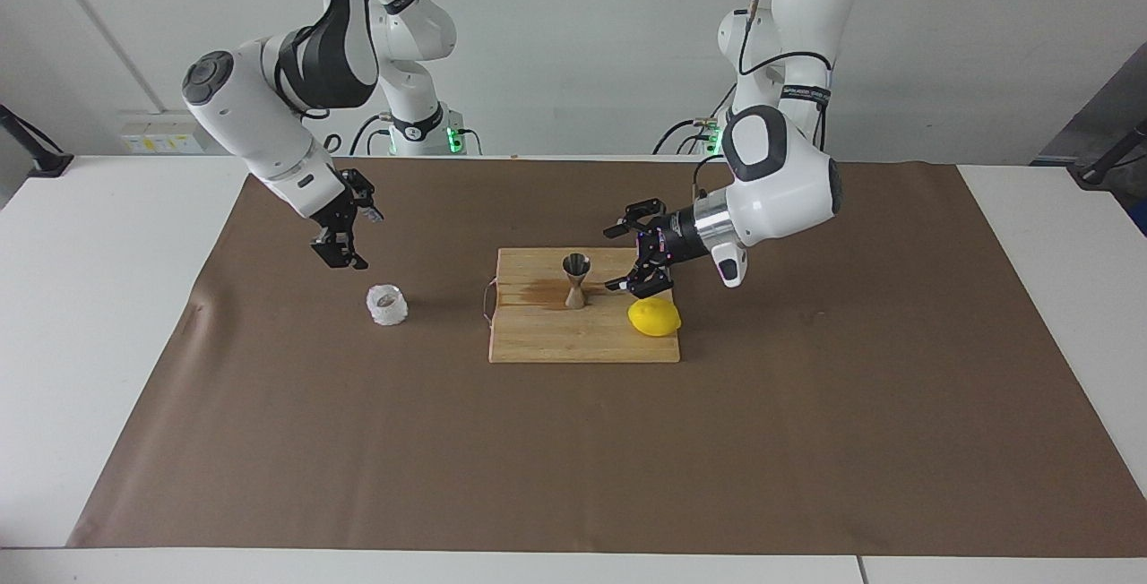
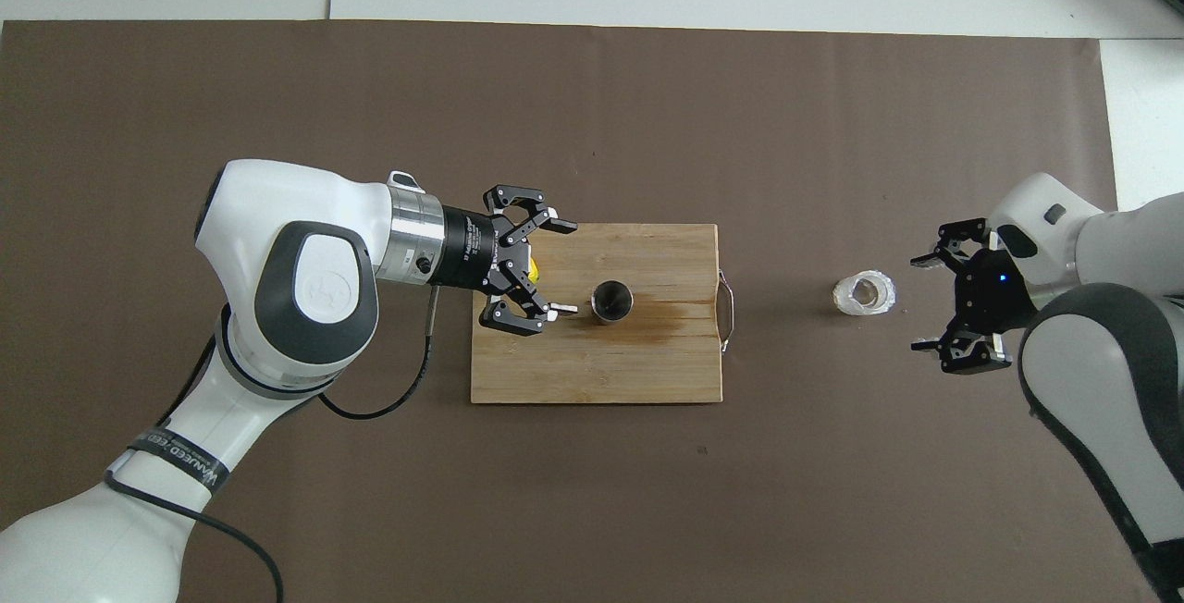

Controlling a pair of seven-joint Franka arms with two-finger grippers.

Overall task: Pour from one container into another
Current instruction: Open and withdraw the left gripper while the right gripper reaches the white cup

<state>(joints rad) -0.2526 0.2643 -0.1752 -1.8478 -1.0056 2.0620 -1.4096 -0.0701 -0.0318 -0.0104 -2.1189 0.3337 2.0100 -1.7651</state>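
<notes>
The one container, a small whitish textured glass cup [image 1: 387,305] [image 2: 865,294], stands on the brown mat toward the right arm's end. The another, a silver hourglass jigger [image 1: 575,279] [image 2: 611,301], stands upright on the wooden cutting board [image 1: 582,338] [image 2: 647,363]. My left gripper [image 1: 620,258] [image 2: 566,268] is open and tilted downward, well above the board to the jigger's side at the lemon's end, not touching it. My right gripper [image 1: 357,240] [image 2: 921,302] hangs open high above the mat beside the glass cup, apart from it.
A yellow lemon [image 1: 654,316] lies on the board's corner under the left gripper; in the overhead view only a sliver of the lemon [image 2: 534,266] shows. A wet stain [image 1: 538,293] marks the board by the jigger. The brown mat [image 1: 806,441] covers the white table.
</notes>
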